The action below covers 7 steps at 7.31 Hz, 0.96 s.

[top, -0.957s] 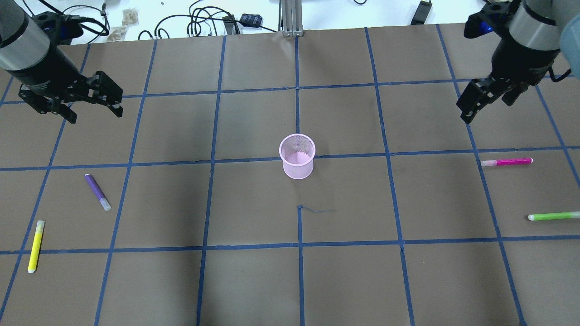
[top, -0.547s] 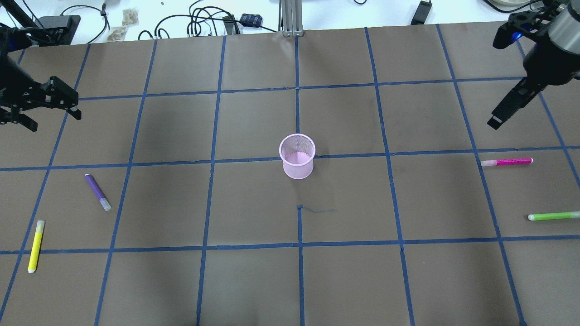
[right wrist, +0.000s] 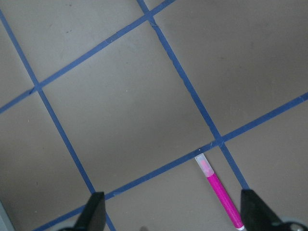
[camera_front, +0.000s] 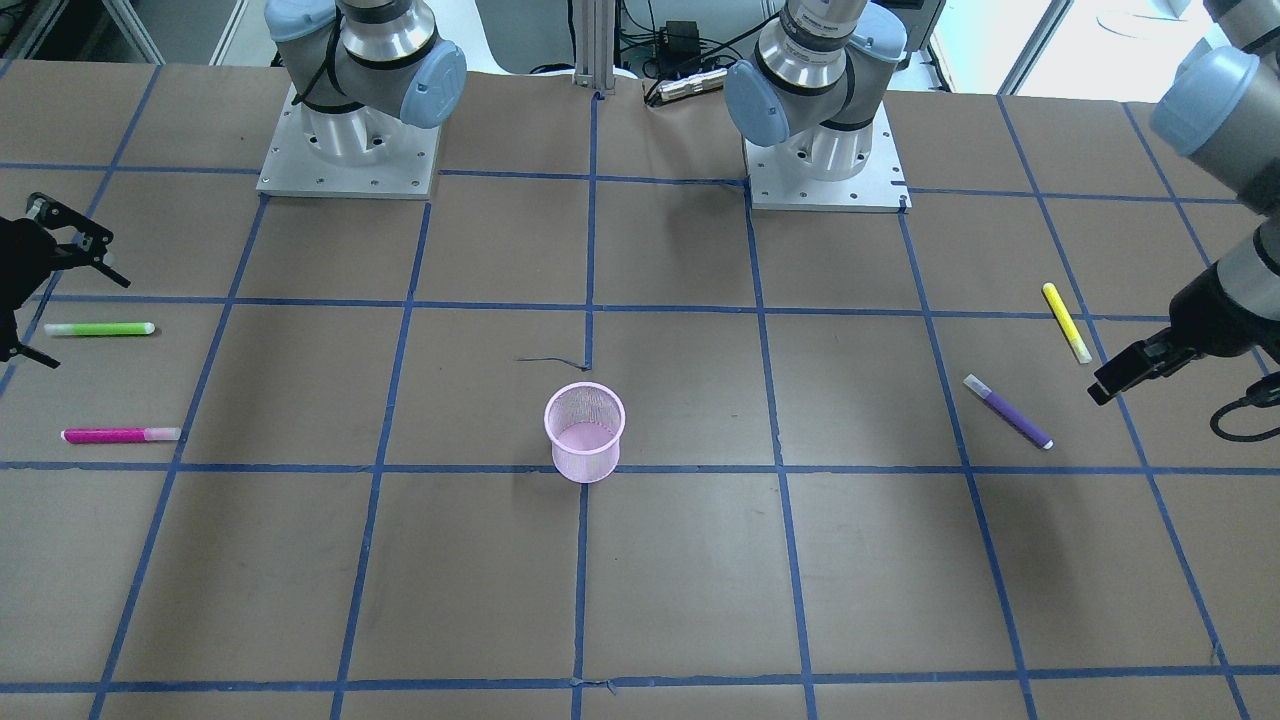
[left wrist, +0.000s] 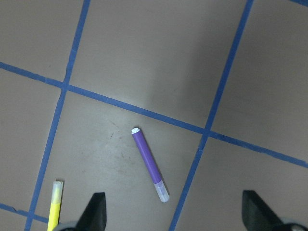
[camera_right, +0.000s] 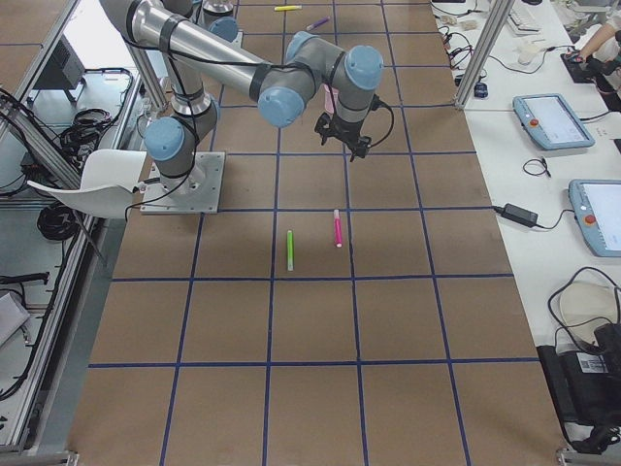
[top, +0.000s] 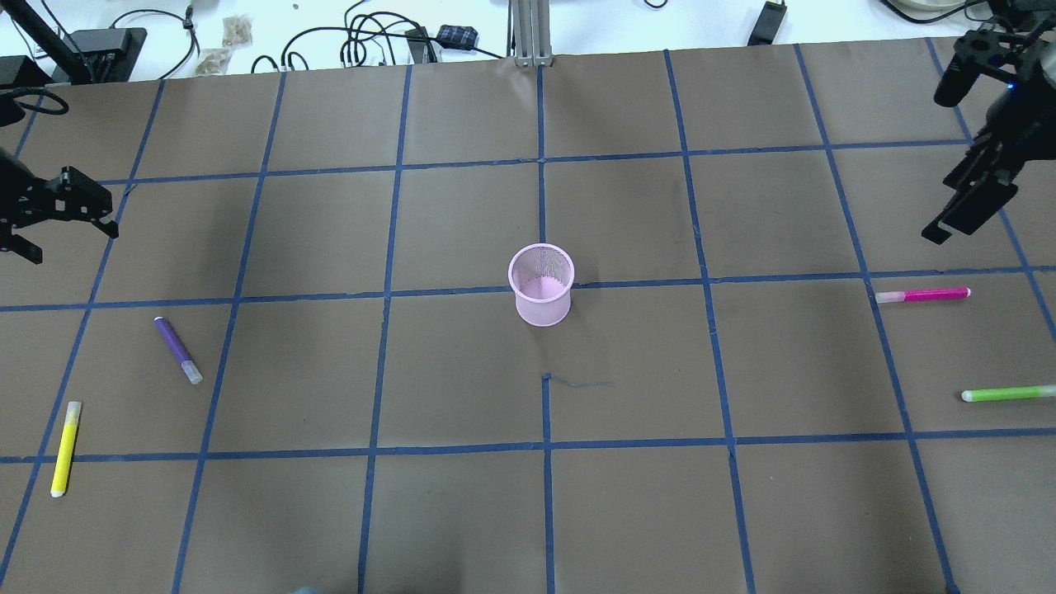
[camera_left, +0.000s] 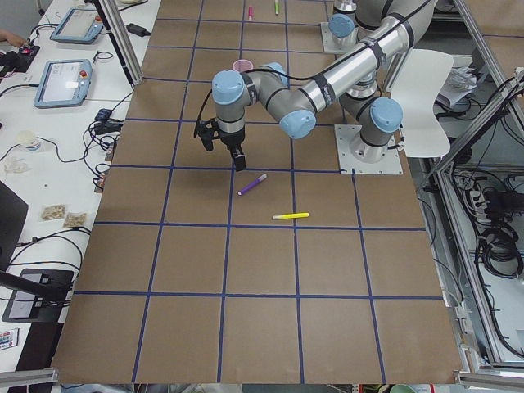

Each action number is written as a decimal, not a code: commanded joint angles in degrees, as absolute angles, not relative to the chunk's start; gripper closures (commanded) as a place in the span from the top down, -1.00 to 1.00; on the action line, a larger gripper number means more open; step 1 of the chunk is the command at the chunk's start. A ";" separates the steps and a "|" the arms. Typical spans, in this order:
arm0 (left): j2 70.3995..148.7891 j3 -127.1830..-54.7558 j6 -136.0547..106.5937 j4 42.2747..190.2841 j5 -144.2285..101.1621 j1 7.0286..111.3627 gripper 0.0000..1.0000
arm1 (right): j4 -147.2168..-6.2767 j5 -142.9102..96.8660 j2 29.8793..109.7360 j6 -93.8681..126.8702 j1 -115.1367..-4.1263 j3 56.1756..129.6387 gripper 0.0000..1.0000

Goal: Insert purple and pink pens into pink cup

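Note:
The pink mesh cup [top: 541, 285] stands upright at the table's middle and looks empty. The purple pen [top: 177, 350] lies flat at the left, also in the left wrist view [left wrist: 150, 164]. The pink pen [top: 921, 294] lies flat at the right, also in the right wrist view [right wrist: 219, 191]. My left gripper [top: 70, 239] hovers open and empty near the left edge, beyond the purple pen. My right gripper [top: 949, 223] hovers open and empty near the right edge, beyond the pink pen. Both wrist views show the fingers spread wide, with nothing between them.
A yellow pen [top: 65, 448] lies near the left front, close to the purple pen. A green pen [top: 1008, 393] lies at the right edge, in front of the pink pen. Cables [top: 371, 41] lie beyond the table's far edge. The arm bases [camera_front: 350, 150] stand in front of the cup.
Both arms have swung outward. The left gripper moved toward the left edge and the right gripper toward the right edge. The pens and the cup have not moved.

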<state>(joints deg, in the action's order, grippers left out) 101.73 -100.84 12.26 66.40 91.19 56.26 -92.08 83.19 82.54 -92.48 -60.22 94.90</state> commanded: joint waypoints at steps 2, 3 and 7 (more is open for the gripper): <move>105.89 -103.45 10.38 61.17 94.04 56.07 1.00 | -93.16 78.22 73.51 -114.80 -51.53 95.18 0.98; 108.34 -103.88 6.89 61.26 94.04 56.07 1.00 | -93.34 76.74 69.82 -121.31 -48.89 95.27 0.96; 112.75 -103.80 5.10 61.09 93.43 55.99 1.00 | -98.52 67.55 61.89 -142.52 -43.61 96.41 1.00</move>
<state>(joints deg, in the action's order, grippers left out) 111.24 -103.91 5.23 61.22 93.61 56.05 -97.77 72.34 63.87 -136.67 -45.51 95.80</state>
